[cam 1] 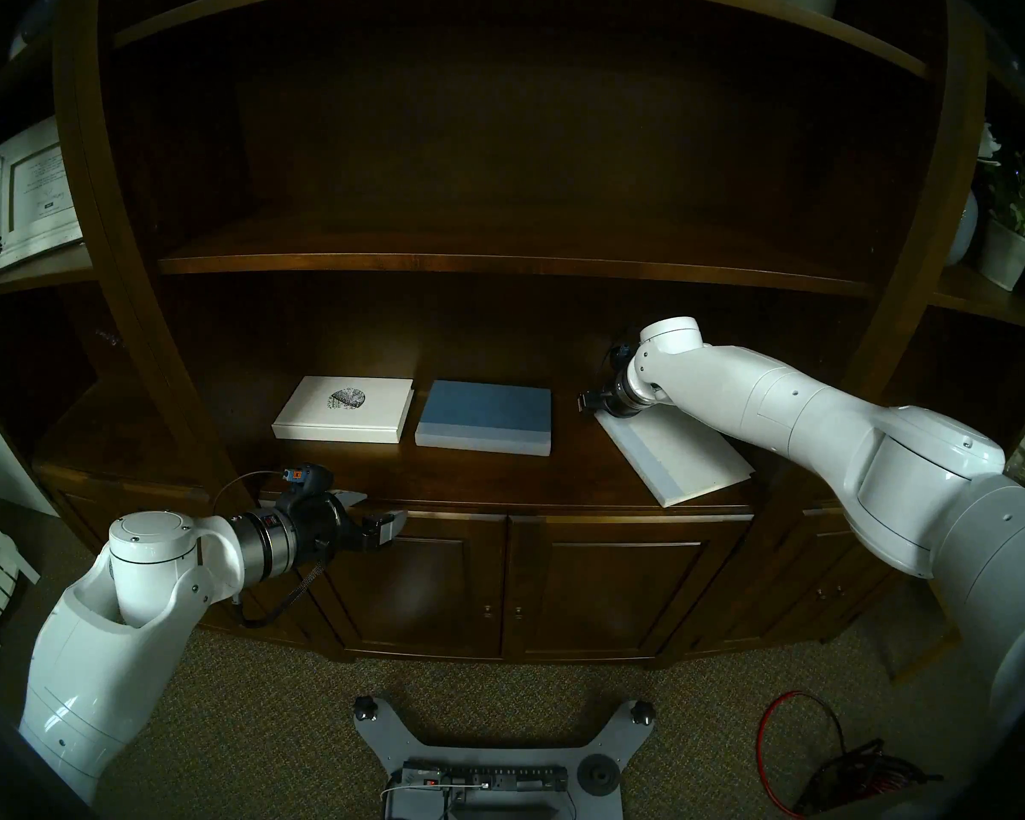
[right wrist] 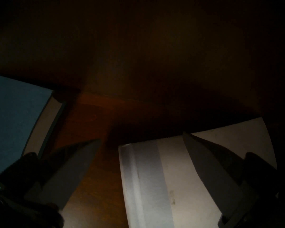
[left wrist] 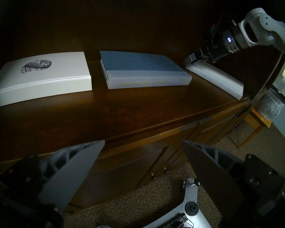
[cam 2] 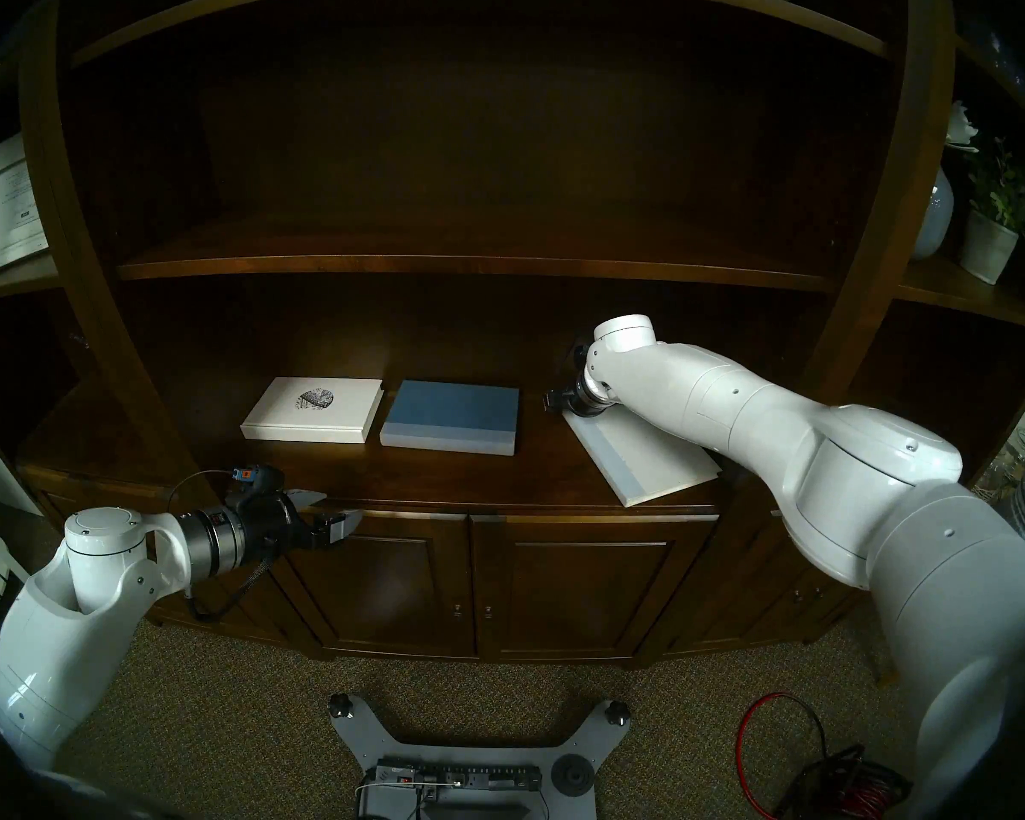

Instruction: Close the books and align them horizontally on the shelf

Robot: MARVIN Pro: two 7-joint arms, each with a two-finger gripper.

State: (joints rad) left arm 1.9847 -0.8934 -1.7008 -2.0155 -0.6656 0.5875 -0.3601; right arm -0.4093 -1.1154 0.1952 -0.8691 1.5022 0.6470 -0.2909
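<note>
Three closed books lie flat on the dark-brown shelf (cam 1: 469,481). The white book with a round emblem (cam 1: 344,409) and the blue book (cam 1: 486,423) sit side by side, square to the shelf's front edge. To their right the plain white book (cam 1: 676,458) lies turned at an angle, its near corner at the front edge. My right gripper (cam 1: 587,401) hangs open over that book's far left corner; in the right wrist view one finger (right wrist: 209,165) is above the cover, the other (right wrist: 69,170) above bare wood. My left gripper (cam 1: 374,514) is open and empty, just off the shelf's front edge.
Thinner boards (cam 1: 498,265) span the bookcase above the shelf. Panelled cabinet doors (cam 1: 605,588) stand below it. A framed picture (cam 1: 31,191) leans at the left and a potted plant (cam 1: 1013,233) stands at the right. A red cable (cam 1: 794,742) lies on the carpet.
</note>
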